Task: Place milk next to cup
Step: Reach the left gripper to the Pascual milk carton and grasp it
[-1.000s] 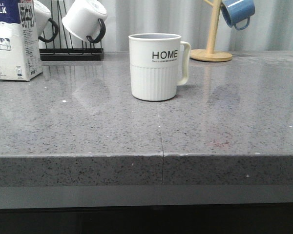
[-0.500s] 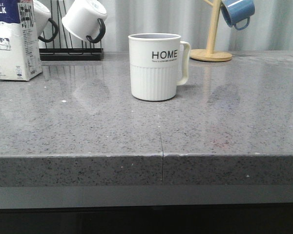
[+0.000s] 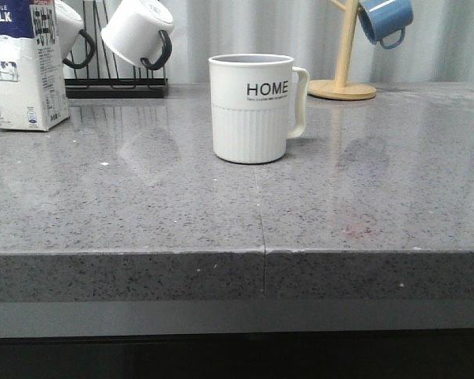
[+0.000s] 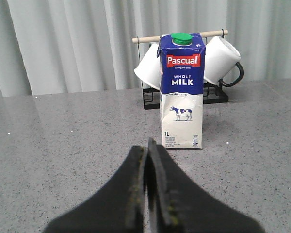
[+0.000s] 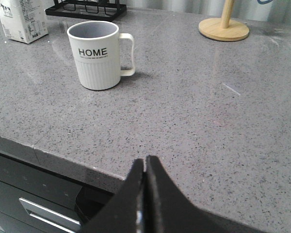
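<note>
Milk [image 4: 181, 92] is standing straight ahead of the left tool [image 4: 146, 160], not touched yet, well apart from the cup [image 3: 251, 108] on the counter [image 3: 363, 205]. Both tools are pinched together, right tool [image 5: 144, 177] too. Basically nothing done; grab and move are both left.

Glossy speckled stone counter [image 3: 142, 205]; glazed, seemingly ceramic cup [image 3: 249, 110]; printed paperboard milk [image 4: 181, 92]; wooden stand [image 3: 344, 79].

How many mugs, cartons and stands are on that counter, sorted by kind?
Mugs: 4, namely the cup, two white mugs and a blue mug.
Milk: 1.
Black rack: 1.
Wooden stand: 1.
Total: 7.
</note>
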You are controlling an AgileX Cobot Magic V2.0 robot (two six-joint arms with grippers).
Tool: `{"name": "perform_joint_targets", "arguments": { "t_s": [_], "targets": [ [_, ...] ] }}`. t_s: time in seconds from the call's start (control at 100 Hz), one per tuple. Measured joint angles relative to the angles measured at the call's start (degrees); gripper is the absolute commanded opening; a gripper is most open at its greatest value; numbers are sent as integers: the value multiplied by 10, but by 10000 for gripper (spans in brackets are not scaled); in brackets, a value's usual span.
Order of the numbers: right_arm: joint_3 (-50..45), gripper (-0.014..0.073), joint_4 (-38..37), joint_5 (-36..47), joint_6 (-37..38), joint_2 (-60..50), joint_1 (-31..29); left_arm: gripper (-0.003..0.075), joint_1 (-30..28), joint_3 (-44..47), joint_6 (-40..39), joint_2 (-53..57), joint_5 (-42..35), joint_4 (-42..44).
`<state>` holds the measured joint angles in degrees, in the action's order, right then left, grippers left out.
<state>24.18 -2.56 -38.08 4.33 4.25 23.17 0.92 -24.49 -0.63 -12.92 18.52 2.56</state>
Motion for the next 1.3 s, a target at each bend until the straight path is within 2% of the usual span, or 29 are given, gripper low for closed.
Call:
{"name": "perform_joint_targets", "arguments": {
  "t_s": [0.08,0.17,0.24,0.39,0.46,0.62,0.77,0.92,1.3],
  "targets": [
    [0,-17,0,-1,0,0,0,-14,0,-33,0,-49,7,0],
    [0,-17,0,-1,0,0,0,66,0,-60,0,-105,10,0],
    [0,-17,0,-1,0,0,0,198,0,-72,0,-145,4,0],
    [0,-17,0,-1,0,0,0,616,0,-77,0,-218,-60,-11],
    [0,-17,0,-1,0,0,0,717,0,-79,0,-248,-102,-26],
    [0,-17,0,-1,0,0,0,645,6,-79,0,-320,-200,-34],
    [0,-17,0,-1,0,0,0,638,38,-91,0,-395,-276,-36],
    [0,-17,0,-1,0,0,0,638,61,-135,0,-478,-293,-36],
    [0,-17,1,-1,0,0,0,638,66,-262,0,-653,-296,-38]
  ]
}}
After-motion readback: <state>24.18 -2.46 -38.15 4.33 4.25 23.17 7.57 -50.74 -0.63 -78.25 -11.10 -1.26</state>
